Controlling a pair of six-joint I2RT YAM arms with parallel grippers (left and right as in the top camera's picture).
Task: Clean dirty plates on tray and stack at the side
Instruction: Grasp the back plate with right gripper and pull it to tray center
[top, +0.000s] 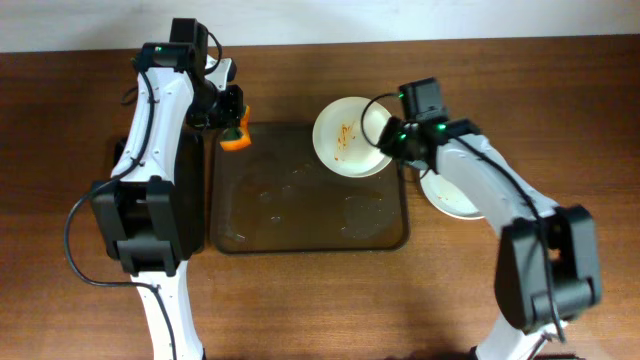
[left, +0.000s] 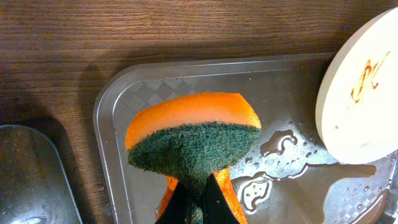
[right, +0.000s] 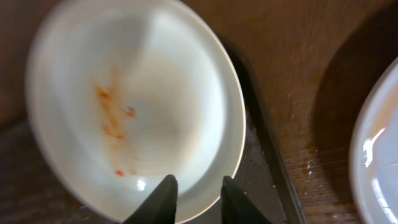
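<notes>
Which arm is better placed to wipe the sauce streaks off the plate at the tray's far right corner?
Left. The left hand is shut on the orange sponge over a corner of the tray, with nothing between it and the plate. The right hand is busy reaching for that plate's rim.

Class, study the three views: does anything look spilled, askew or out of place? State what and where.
Water lies pooled on the brown tray, spilled rather than contained. The sauce-streaked white plate, by the right claw, sits askew over the tray's far right corner.
</notes>
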